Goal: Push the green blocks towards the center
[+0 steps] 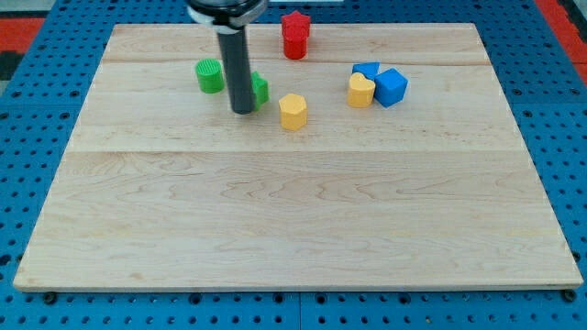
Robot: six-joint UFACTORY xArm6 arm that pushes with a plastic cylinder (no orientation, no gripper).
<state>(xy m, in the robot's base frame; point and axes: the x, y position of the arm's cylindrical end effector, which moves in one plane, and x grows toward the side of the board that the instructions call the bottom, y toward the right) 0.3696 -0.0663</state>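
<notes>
A green cylinder block (210, 75) stands at the upper left of the wooden board (293, 220). A second green block (260, 89), its shape mostly hidden, sits just right of my rod. My tip (243, 110) rests on the board, touching or almost touching that second green block's left side, and lies to the right and slightly below the green cylinder.
A yellow hexagonal block (293, 111) lies right of the tip. A red star block (295, 35) stands near the top edge. A yellow block (360, 91) touches two blue blocks (390, 87) at the upper right. Blue pegboard surrounds the board.
</notes>
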